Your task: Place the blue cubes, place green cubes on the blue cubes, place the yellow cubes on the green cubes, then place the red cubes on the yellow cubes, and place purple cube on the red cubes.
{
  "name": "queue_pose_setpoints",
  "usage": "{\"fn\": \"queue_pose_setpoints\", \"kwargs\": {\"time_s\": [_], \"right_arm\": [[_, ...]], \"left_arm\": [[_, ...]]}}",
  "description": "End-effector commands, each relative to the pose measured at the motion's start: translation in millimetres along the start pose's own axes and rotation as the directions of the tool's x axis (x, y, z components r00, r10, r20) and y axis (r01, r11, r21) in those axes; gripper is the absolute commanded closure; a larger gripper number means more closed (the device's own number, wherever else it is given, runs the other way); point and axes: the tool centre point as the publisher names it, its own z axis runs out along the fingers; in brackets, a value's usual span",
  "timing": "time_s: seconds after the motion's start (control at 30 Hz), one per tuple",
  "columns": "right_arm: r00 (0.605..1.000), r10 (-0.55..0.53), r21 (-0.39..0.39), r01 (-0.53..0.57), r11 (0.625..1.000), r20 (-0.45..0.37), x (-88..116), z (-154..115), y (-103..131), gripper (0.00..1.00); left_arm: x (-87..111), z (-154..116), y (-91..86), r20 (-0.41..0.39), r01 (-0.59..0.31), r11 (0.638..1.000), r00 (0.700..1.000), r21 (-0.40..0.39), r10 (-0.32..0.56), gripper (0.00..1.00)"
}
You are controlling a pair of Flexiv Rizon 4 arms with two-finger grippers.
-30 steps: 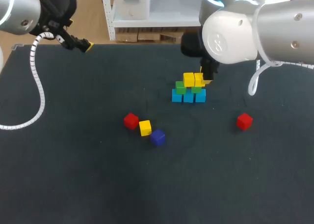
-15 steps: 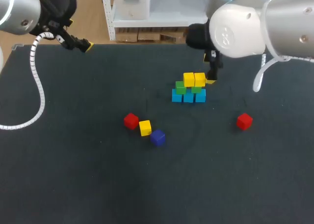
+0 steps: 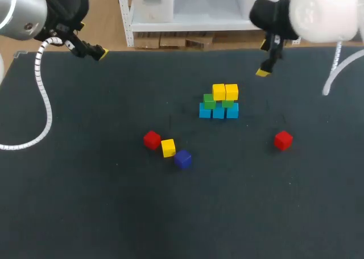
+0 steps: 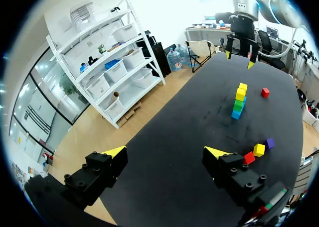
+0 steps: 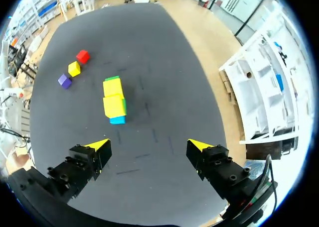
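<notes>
at the far right, the right gripper [image 3: 263, 71] hangs wide open, empty, with the cube stack [image 3: 219, 101] nearer and to its left.

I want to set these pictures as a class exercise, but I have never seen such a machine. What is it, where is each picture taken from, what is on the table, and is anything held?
This is a robot with two arms at a dark table. One picture looks down from a fixed camera above and behind it. The two round pictures come from a camera on each wrist, looking out along the left arm's fingers or the right arm's fingers, which have yellow tips. Both pairs stand open and hold nothing. On the table stands a small stack: blue cubes at the bottom, green cubes on them, yellow cubes on top. Loose nearby lie a red cube, a single yellow cube and a purple cube; another red cube lies apart, towards the robot's right.
</notes>
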Motion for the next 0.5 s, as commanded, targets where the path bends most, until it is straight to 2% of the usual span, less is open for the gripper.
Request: {"fn": "queue_pose_setpoints", "kwargs": {"time_s": [0.03, 0.23, 0.5], "right_arm": [[0.995, 0.015, 0.022, -0.017, 1.000, 0.099, 16, -10, 4, 0.00], [0.981, 0.043, 0.052, -0.054, 0.997, 0.192, 24, -27, -1, 0.00], [0.965, 0.074, 0.106, -0.104, 0.989, 0.250, 36, -47, -6, 0.00]], "left_arm": [[1.1, 0, 1.1, 0.005, -0.003, 1.000, 1.000, 0.005, 0.003, 0.00], [1.1, 0, 1.1, 0.005, -0.003, 1.000, 1.000, 0.005, 0.003, 0.00], [1.1, 0, 1.1, 0.005, -0.003, 1.000, 1.000, 0.005, 0.003, 0.00]]}}
